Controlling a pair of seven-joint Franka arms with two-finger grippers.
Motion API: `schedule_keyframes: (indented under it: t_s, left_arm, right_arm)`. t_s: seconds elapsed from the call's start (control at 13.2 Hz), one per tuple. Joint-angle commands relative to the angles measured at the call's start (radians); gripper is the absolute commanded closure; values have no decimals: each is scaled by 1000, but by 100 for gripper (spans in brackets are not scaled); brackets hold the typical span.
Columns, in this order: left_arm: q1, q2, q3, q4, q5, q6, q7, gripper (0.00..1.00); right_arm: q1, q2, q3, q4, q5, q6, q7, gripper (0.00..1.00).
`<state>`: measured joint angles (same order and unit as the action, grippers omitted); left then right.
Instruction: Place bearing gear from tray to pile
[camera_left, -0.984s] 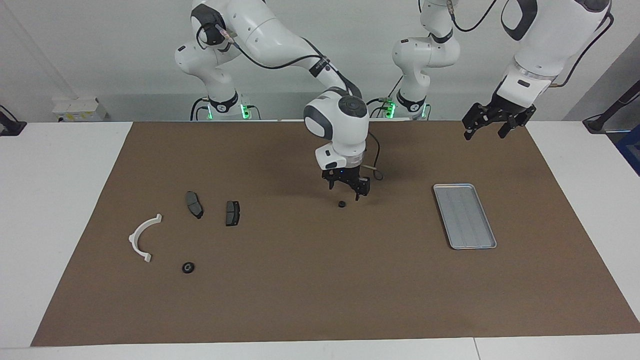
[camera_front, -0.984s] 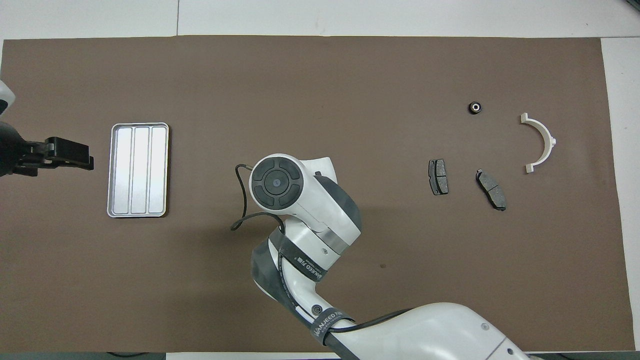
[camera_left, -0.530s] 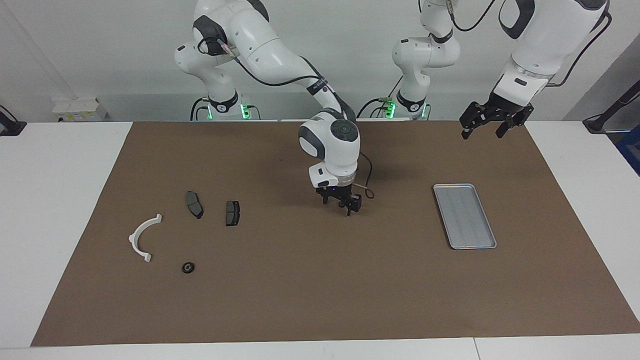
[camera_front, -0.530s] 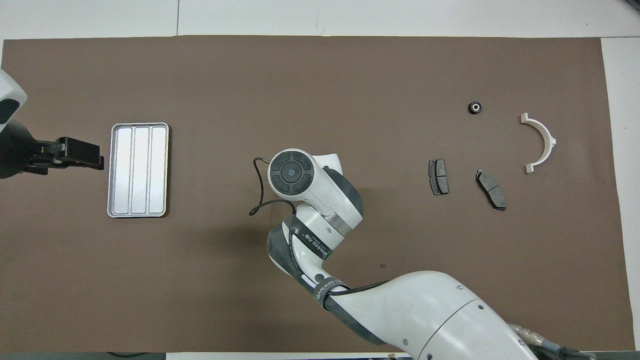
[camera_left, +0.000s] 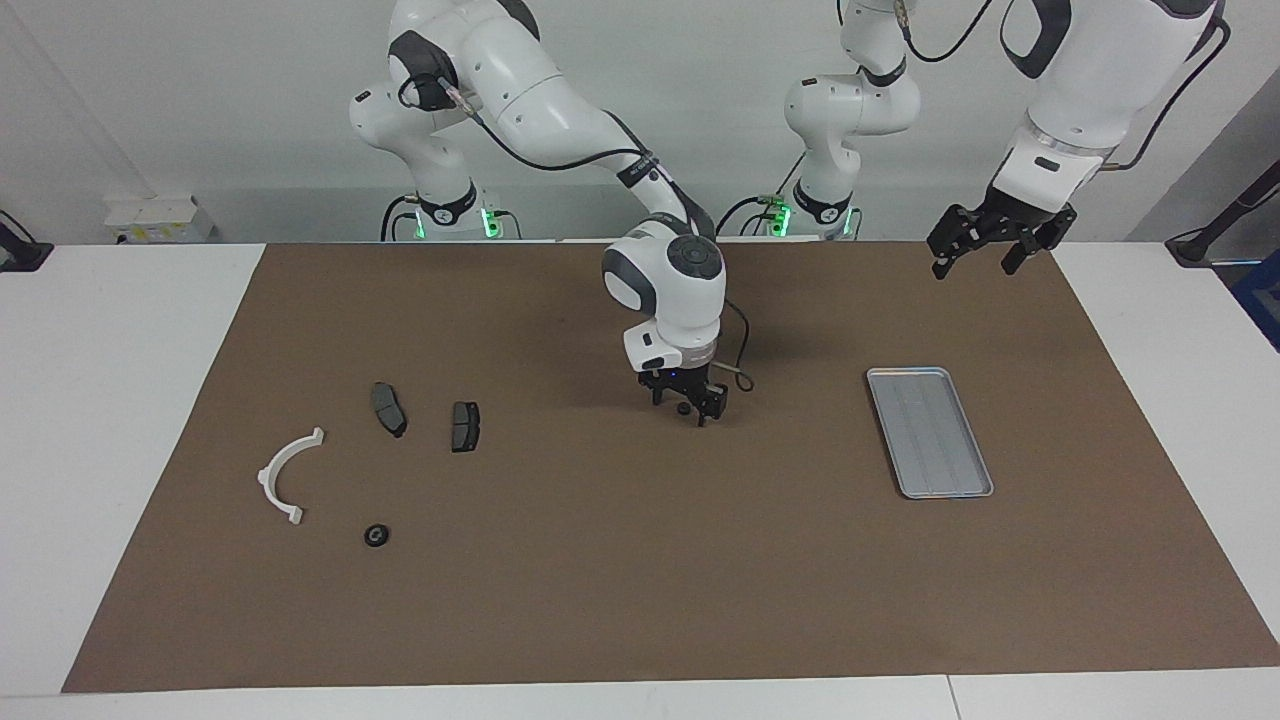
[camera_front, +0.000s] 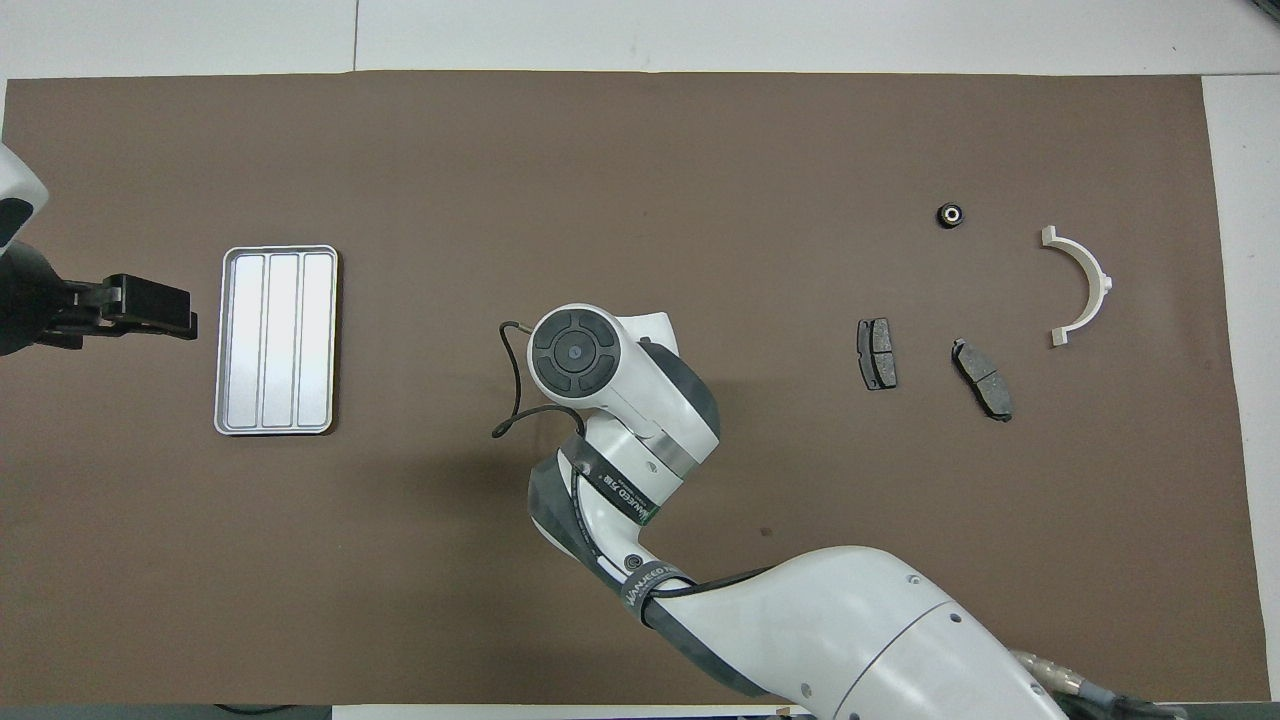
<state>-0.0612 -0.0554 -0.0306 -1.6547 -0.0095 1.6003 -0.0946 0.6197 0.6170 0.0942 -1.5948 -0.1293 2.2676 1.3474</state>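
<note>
Two gears: one (camera_left: 682, 408) between the right gripper's (camera_left: 684, 409) fingers, low over mid-mat; whether pinched, cannot tell; its axis cannot be read. The other (camera_left: 376, 535) lies flat, hole up, in the pile with two pads (camera_left: 388, 408) and one bracket (camera_left: 287, 473). One tray (camera_left: 928, 431), long axis toward robots. Left gripper (camera_left: 978, 258) spread, waiting beside it.

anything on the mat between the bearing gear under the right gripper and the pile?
Nothing visible. The right gripper is low at mid-mat with the bearing gear between its fingers; only bare brown mat runs from there to the nearest brake pad of the pile.
</note>
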Motion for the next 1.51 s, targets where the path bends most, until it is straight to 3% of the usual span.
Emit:
schedule_keyframes:
  t_s: [0.0, 0.23, 0.61, 0.76, 0.91, 1.14, 1.44]
  left_arm:
    - [-2, -9, 6, 4, 14, -13, 13, 0]
    - [-6, -15, 6, -2, 14, -16, 4, 0]
    - [-5, -17, 8, -10, 14, -13, 4, 0]
    - [-5, -17, 8, -10, 14, -13, 4, 0]
    - [-5, -17, 8, -10, 14, -11, 4, 0]
    - [-5, -17, 8, -10, 14, -13, 4, 0]
    - [-5, -17, 8, -10, 14, -13, 4, 0]
  right_arm:
    - [-1, -25, 6, -54, -1, 44, 29, 37]
    - [-1, -25, 25, -54, -1, 41, 55, 100]
    - [-5, -26, 25, -33, -4, 4, 53, 100]
    - [-17, -25, 25, 40, -12, -93, 23, 100]
    - [-76, -31, 24, 139, -12, -237, -139, 100]
    - [-245, -91, 24, 203, -7, -396, -559, 100]
    - [-424, -100, 25, 188, -3, -349, -933, 100]
